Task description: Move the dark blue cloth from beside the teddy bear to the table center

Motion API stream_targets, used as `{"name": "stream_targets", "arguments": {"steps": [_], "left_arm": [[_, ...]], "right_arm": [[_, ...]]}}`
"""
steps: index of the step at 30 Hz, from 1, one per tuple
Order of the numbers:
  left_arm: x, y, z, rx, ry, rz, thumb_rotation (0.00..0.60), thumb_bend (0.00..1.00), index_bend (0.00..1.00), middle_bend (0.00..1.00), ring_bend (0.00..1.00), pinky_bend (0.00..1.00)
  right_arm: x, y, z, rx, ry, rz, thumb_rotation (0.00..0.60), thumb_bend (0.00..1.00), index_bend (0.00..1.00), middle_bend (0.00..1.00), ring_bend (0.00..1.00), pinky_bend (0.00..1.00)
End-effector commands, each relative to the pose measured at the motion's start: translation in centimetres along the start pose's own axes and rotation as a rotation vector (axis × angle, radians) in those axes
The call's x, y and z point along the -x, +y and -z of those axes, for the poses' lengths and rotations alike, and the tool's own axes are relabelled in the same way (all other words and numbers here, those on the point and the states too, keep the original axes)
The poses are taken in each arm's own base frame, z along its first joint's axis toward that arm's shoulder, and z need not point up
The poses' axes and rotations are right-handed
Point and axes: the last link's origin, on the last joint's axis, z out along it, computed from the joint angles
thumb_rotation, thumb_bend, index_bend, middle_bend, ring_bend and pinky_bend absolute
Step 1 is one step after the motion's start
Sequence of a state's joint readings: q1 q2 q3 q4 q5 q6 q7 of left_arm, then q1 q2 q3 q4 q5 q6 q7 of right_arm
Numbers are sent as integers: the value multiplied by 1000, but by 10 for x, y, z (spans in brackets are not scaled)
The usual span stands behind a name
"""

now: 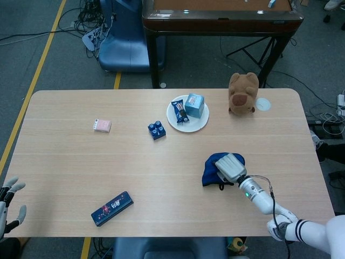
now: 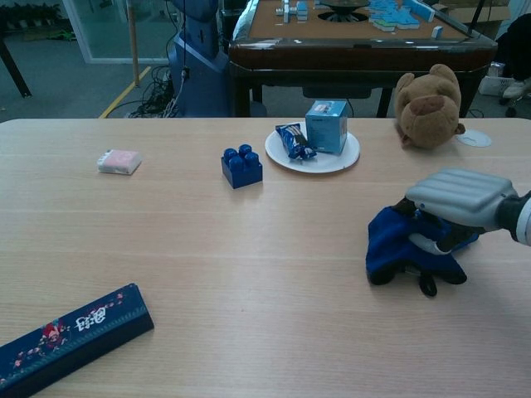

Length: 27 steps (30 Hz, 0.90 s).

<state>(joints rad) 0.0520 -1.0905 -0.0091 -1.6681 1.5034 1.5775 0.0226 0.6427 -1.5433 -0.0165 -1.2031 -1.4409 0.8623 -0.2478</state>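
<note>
The dark blue cloth (image 1: 211, 169) (image 2: 392, 247) is bunched up in my right hand (image 1: 228, 168) (image 2: 456, 199), which grips it from above just over the table, right of the middle. The brown teddy bear (image 1: 242, 93) (image 2: 428, 99) sits at the far right of the table, well behind the cloth. My left hand (image 1: 9, 202) hangs off the near left edge with its fingers apart, holding nothing; the chest view does not show it.
A white plate (image 1: 198, 123) (image 2: 340, 159) with a snack packet and a teal box stands at the back middle. Beside it is a blue toy brick (image 1: 157, 130) (image 2: 241, 166). A pink packet (image 1: 102, 125) (image 2: 119, 161) lies left, a dark blue flat box (image 1: 112, 208) (image 2: 62, 336) near left.
</note>
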Motion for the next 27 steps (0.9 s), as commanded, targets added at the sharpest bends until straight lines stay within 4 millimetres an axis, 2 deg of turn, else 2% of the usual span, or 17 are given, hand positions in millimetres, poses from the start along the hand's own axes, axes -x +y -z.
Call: {"name": "stream_targets", "arguments": {"steps": [1,4,9,23,27], "left_arm": [[0,1,0,2,2,0,600,412,229,128,188,154],[-1,1,0,1,3,0,600,412,229,128,188,154],[-1,1,1,1,2,-1,600,411,229,128,188,154],[0,2,0,1,-2,-2,600,411,229,128,188,154],[-1,2,0,0,0,-2,600,411,229,128,188,154]], "right_arm": [[1,-8,19,-39,-4,20,600,651,655,559,578,768],[4,-6,21,-35,-14,27,600,651,655,562,578,768],[7,13,14,34,-34,40,600,651,657,563,578,768],[-2,105,-15,363,-30,130,600,651,660,564,578,768],[-4,116,-19,411,-24,109,600,650,660,565,578,768]]}}
